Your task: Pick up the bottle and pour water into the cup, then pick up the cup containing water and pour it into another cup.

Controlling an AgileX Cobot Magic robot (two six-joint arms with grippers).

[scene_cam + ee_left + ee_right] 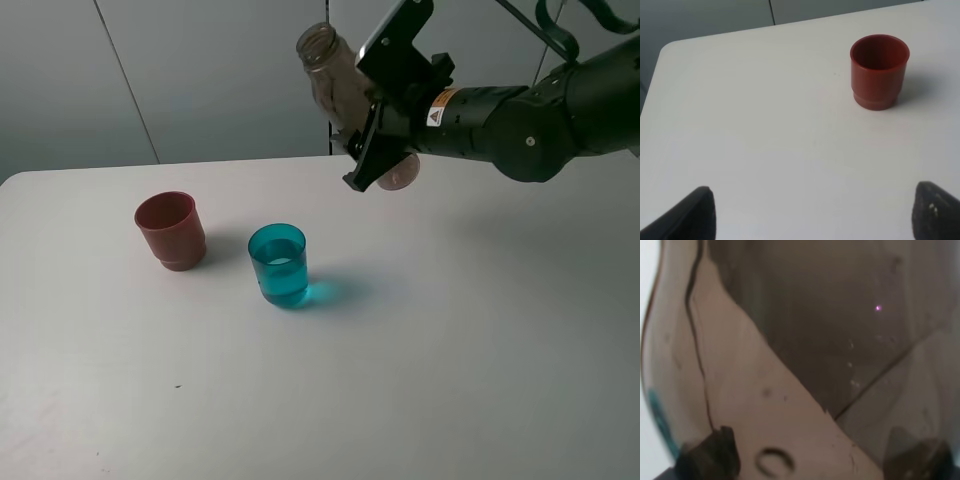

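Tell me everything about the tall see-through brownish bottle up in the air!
The tall, slim bottle of smoky grey-brown see-through plastic has a narrow threaded neck and no cap. It hangs in the air above the white table, tilted, its open mouth pointing up and toward the left of the high view. The black right gripper is shut around its body; nothing else touches it. Close up, its wall looks smooth and shiny.

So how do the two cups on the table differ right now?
The teal cup is see-through and holds water; the red cup is opaque and looks empty. The teal cup has straight sides; the red cup has a stepped base. Both stand upright on the table, apart.
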